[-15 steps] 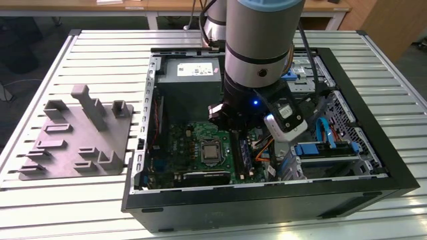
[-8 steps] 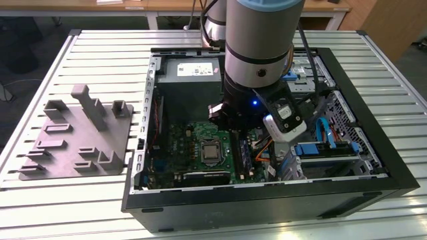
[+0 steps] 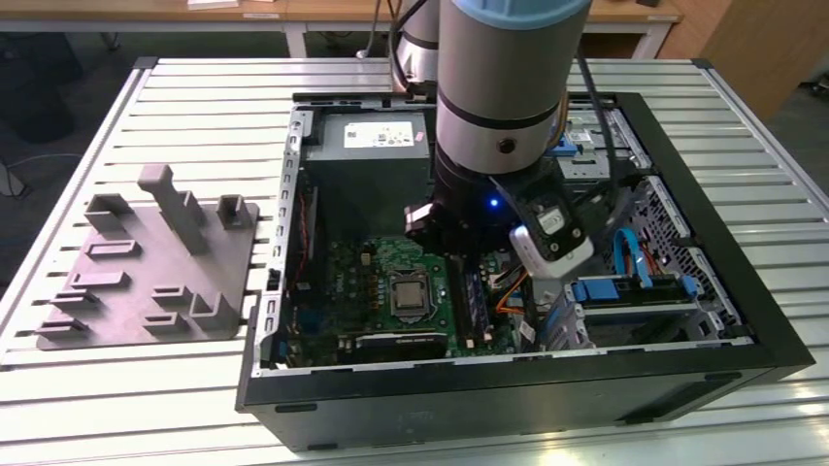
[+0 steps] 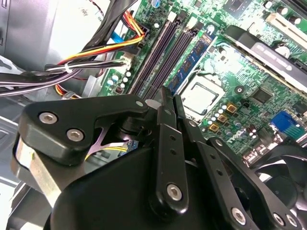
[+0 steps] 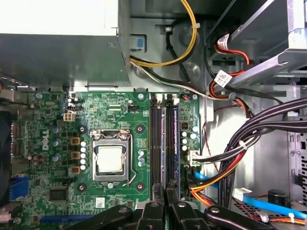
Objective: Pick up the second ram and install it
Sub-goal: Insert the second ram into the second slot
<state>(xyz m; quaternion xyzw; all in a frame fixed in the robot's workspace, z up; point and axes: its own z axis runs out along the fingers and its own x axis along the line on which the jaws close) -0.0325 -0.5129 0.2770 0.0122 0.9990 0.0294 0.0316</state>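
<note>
Black computer case (image 3: pixel 725 320) sits open on slatted metal table (image 3: pixel 194 87).

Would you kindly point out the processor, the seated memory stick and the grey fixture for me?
processor (image 5: pixel 111 159), first wrist view, centre of its lid.
seated memory stick (image 4: pixel 192 64), second wrist view, mid-length.
grey fixture (image 3: pixel 136 277), exterior view, flat base.

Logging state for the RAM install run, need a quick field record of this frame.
case: open computer case on slatted table
arm: reaching down into the case
gripper: above one end of the memory slots in both wrist views
board: green board, processor socket beside the slots
memory stick: one looks seated in a slot
fixture: grey fixture, the exterior view's left of the case
</note>
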